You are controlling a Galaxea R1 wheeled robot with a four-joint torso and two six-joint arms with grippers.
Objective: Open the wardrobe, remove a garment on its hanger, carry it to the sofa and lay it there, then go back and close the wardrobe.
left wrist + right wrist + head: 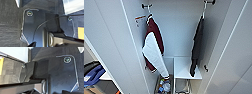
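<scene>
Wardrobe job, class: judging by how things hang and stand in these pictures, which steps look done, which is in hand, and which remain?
Done: the wardrobe stands open, its doors swung wide. In hand: nothing is held yet; the black garment hangs on its hanger from a short peg on the right side wall, beside the maroon-and-white garment. Left: taking the black garment out, carrying it to the sofa, laying it down, then closing the wardrobe.

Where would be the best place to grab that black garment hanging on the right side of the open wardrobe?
Probably by the hanger, just below its hook, coming straight in from the open front. The black garment hangs limp and narrow from a short side peg, so the fabric would likely slip; lifting the hanger frees the hook.
</scene>
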